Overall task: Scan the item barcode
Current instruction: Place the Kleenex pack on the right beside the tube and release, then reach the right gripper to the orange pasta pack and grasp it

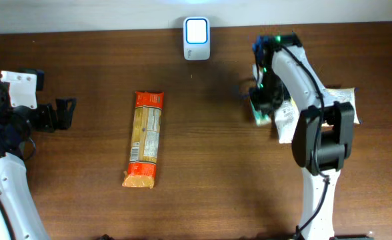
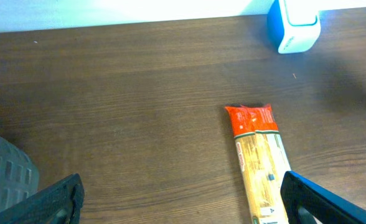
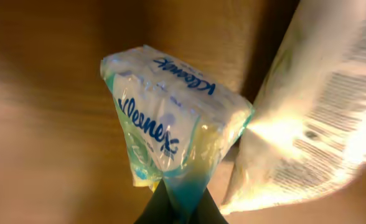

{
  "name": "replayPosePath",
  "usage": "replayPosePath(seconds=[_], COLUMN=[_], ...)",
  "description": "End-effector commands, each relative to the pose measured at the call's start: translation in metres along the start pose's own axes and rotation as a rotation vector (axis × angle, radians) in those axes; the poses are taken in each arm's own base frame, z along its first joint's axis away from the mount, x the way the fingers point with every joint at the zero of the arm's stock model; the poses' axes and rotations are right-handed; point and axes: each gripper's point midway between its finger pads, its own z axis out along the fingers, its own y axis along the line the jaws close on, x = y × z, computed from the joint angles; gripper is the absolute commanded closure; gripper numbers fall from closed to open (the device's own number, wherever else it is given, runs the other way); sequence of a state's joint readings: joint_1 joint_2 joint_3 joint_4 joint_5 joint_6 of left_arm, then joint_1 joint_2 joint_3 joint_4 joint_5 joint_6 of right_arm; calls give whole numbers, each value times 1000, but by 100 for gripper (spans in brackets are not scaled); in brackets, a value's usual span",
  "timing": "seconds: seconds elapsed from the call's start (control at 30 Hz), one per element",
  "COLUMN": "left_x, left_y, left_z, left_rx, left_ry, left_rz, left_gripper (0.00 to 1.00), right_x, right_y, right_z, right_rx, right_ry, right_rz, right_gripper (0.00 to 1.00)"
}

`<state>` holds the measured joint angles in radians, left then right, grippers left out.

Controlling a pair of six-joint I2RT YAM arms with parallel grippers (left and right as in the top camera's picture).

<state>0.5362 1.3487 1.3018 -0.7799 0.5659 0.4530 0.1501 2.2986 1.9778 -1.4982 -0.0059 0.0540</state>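
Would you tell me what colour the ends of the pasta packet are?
Orange-red, on the pasta packet; the overhead view shows both ends best.

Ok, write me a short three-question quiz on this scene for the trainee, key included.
1. Pick one: what does the right claw hold?
A) a tin can
B) a Kleenex pack
C) nothing

2. True or false: the left claw stands open, apart from the pasta packet.

3. Fill in: the end of the pasta packet nearer the white scanner is coloured ____.

Key: 1 B; 2 true; 3 red.
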Motion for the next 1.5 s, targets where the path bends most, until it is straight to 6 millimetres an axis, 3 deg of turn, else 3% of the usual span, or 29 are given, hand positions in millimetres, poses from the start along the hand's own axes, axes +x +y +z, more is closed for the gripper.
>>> replayPosePath(seconds=[0.0, 0.17, 0.27, 0.33, 0.4, 0.47, 0.53, 0.63, 0.7, 0.8, 0.97, 1.13, 1.4, 1.47], left_x=[-4, -4, -4, -4, -4, -4, -4, -4, -4, -4, -4, -4, -4, -4], left_y=[-1, -1, -1, -1, -1, -1, -1, -1, -1, -1, -1, -1, -1, -1], left_z=[-2, -2, -2, -2, -2, -2, -2, -2, -2, -2, -2, -2, -2, -2], left_rx=[6, 6, 6, 6, 6, 6, 6, 6, 6, 6, 6, 6, 6, 6], left_ry=[-15, -15, -14, -14, -14, -15, -15, -14, -14, -15, -15, -14, -15, -14], left_rz=[20, 20, 20, 20, 20, 20, 20, 20, 20, 20, 20, 20, 20, 20], left_gripper=[1, 1, 1, 1, 1, 1, 1, 1, 1, 1, 1, 1, 1, 1], right_x=[14, 11, 8, 8, -1, -18, -33, -38, -30, -12, 14, 9, -14, -13], right_y=[-19, -31, -27, -21, -3, 46, 93, 154, 202, 263, 327, 346, 365, 364], right_z=[25, 21, -10, -36, -55, -71, -83, -81, -66, -34, 11, 30, 40, 45], right_rx=[-19, -30, -28, -44, -136, -399, -602, -677, -667, -664, -687, -637, -621, -618], right_ry=[73, 57, 27, -3, -60, -135, -199, -239, -219, -168, -145, -235, -447, -443], right_rz=[85, 117, 94, 67, 57, 19, -57, -174, -215, -210, -222, -206, -261, -259], right_gripper=[96, 62, 40, 16, 11, 1, 1, 1, 3, 20, 32, 41, 53, 61])
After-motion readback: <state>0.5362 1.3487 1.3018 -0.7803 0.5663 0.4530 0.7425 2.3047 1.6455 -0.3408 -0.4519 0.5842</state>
